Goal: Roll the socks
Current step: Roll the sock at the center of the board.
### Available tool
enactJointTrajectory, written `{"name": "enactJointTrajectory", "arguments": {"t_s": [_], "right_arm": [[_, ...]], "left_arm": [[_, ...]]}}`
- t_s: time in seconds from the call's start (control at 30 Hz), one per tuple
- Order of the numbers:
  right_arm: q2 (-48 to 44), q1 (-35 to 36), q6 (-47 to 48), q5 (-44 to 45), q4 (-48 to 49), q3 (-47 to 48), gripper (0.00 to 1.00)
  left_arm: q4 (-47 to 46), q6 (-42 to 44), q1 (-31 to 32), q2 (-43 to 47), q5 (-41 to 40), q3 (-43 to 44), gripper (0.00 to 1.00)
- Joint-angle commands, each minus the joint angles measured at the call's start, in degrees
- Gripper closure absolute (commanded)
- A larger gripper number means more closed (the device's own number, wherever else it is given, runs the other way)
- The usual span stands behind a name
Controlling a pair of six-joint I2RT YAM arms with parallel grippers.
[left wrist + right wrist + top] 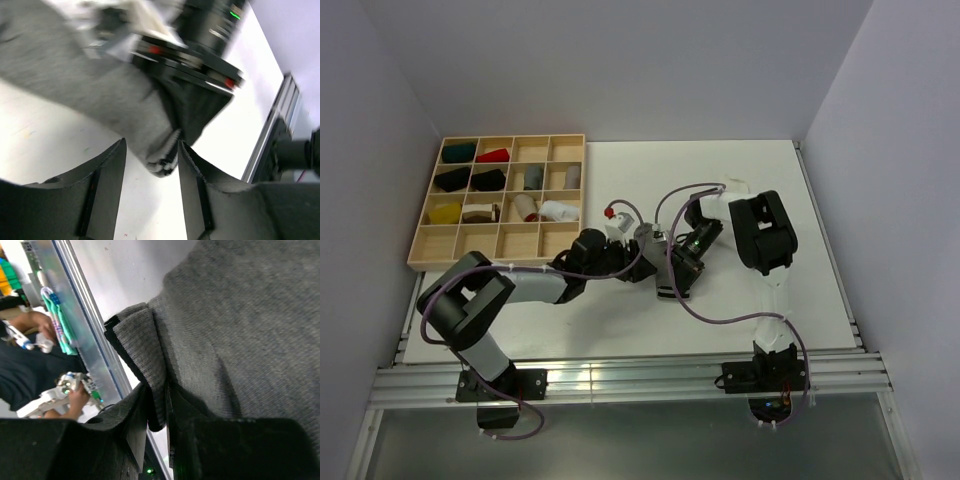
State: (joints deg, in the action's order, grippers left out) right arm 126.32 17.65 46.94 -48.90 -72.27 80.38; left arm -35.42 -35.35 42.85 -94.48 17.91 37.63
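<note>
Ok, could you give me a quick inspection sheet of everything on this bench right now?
Surface: white table, no spills seen.
Job's things: grey sock at the middle, between both arms; white sock not clearly seen.
Clutter: wooden tray at far left, with cloth bundles in its compartments.
Grippers: right gripper shut on the grey sock's edge; left gripper open, the sock's end beyond its fingers.
Cables: cables loop over both wrists.
Surroundings: plain walls; metal rail at near edge; person beside the table.
</note>
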Motion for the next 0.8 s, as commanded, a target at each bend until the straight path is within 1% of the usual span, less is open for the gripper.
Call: {"name": "enactJointTrajectory", "arguments": {"t_s": [0.0,0.07,0.23,0.33,0.5,0.67,0.77], "right_arm": [[2.26,-0.51,0.35,4.52,1.52,1.71,0.76],[2.87,-0.68,0.0,4.52,1.61,1.97,0.76],[4.19,-0.95,0.0,3.47,0.2,3.38,0.76],[4.28,-1.13,-0.27,3.73,0.2,3.38,0.76],[4.37,-1.21,-0.35,3.64,0.2,3.21,0.76],[4.46,-1.3,-1.14,3.73,0.64,3.38,0.76],[4.11,-1.39,-2.64,4.6,1.87,3.29,0.76]], "left_arm": [[-3.35,9.15,1.97,-0.61,4.41,2.18,0.48],[-2.72,11.09,3.03,-2.37,5.2,3.5,0.46],[-3.34,12.24,4.87,-6.42,7.31,6.14,0.44],[-2.55,12.68,6.27,-8.88,5.91,6.93,0.44],[-4.75,11.54,6.46,-11.43,5.99,6.23,0.44],[-5.18,10.48,6.81,-12.22,6.17,5.79,0.47],[-5.45,9.16,6.98,-13.1,5.12,5.53,0.52]]}}
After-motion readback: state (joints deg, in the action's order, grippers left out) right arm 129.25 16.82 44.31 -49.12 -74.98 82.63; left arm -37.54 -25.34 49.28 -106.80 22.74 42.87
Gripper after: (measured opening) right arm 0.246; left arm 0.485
